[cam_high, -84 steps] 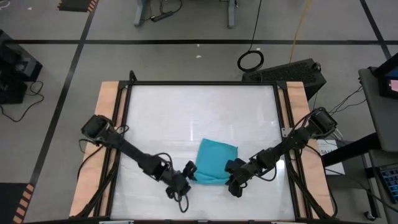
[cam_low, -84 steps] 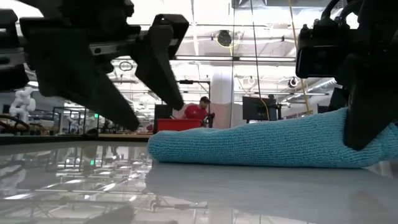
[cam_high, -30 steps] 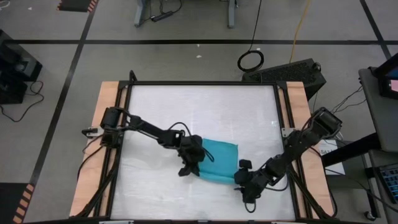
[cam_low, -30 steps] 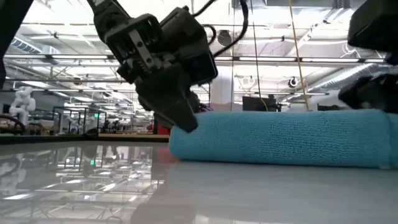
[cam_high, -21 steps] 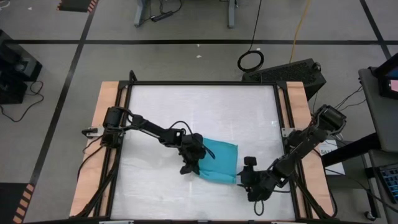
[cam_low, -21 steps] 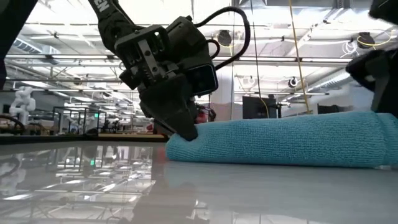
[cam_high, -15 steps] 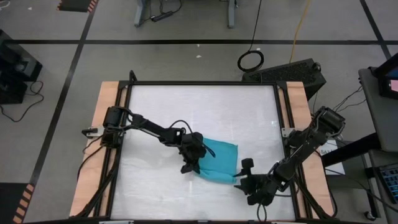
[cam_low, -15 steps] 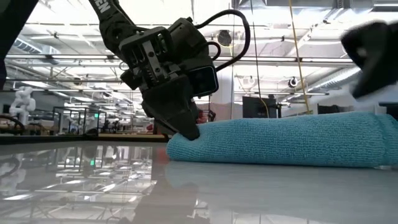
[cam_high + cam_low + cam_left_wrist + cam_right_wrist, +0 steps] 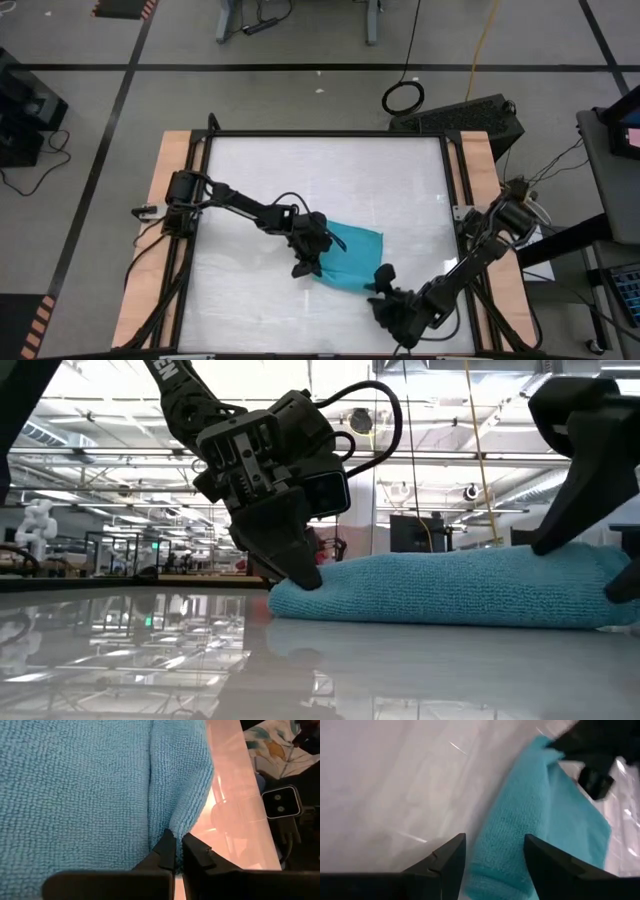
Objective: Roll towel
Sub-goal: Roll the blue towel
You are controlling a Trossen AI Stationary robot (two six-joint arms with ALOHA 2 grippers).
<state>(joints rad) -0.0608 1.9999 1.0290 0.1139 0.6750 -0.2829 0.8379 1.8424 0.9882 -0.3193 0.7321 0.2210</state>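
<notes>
The turquoise towel (image 9: 352,256) lies on the white table (image 9: 300,180) as a low, thick bundle with a rolled fold along one side (image 9: 180,780). My left gripper (image 9: 309,262) is shut, its tips at the towel's left end (image 9: 300,592). My right gripper (image 9: 492,857) is open at the towel's near right end (image 9: 507,857), one finger on each side of that end. In the low view its fingers (image 9: 570,500) stand in front of the towel's right end. My left gripper has its shut fingertips (image 9: 167,845) against the towel's left end, at the crease between the flat layer and the rolled fold (image 9: 167,822). It slants down from the table's left side. The towel lies folded on the table. I cannot tell whether my right gripper touches the towel.
Wooden side rails (image 9: 172,170) and a black frame border the table. Bare white tabletop lies on the far side of the towel and to the left. Beyond the table are cables and a black stand (image 9: 470,112) on the floor.
My right gripper has opened part way at the towel's right end, with its fingers now on either side of it. My left gripper has shut at the towel's left end. The bundle has sagged lower there.
</notes>
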